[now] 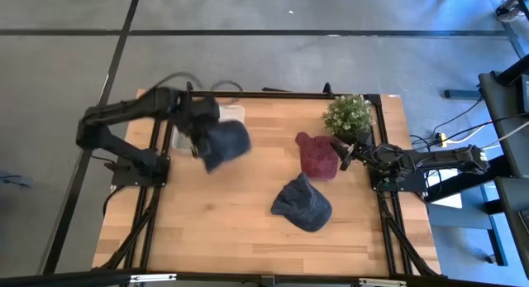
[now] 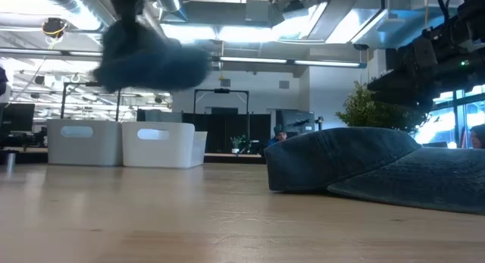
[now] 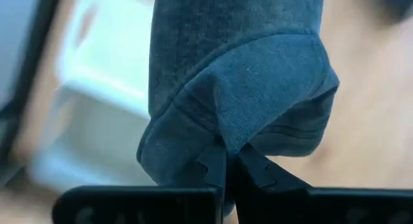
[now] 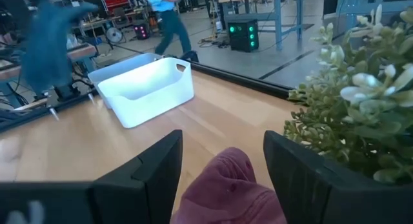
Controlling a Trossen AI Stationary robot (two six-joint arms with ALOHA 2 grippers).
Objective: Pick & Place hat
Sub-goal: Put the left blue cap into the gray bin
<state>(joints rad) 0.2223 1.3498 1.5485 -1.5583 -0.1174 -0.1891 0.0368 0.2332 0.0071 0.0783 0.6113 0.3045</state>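
Note:
My left gripper (image 3: 227,161) is shut on a blue-grey hat (image 1: 224,143), held in the air near the white bins (image 1: 233,115) at the table's far left. A second blue-grey cap (image 1: 302,204) lies on its brim and crown in the table's middle. A maroon hat (image 1: 318,155) lies flat in front of my right gripper (image 4: 222,161), which is open and hovers just right of it, touching nothing. In the low view the lifted hat (image 2: 148,62) hangs blurred above the bins (image 2: 159,144). My left gripper pinches a fold of the blue-grey hat's fabric at its edge (image 3: 222,143) between the two fingertips. The hat is lifted clear of the table and bunches out beyond the fingers, slack.
Two white bins stand side by side at the far left edge (image 4: 145,88). A potted green plant (image 1: 348,115) stands at the far right, close beside my right arm. Bare wood (image 1: 207,229) lies along the near side. A person walks in the room beyond (image 4: 169,20).

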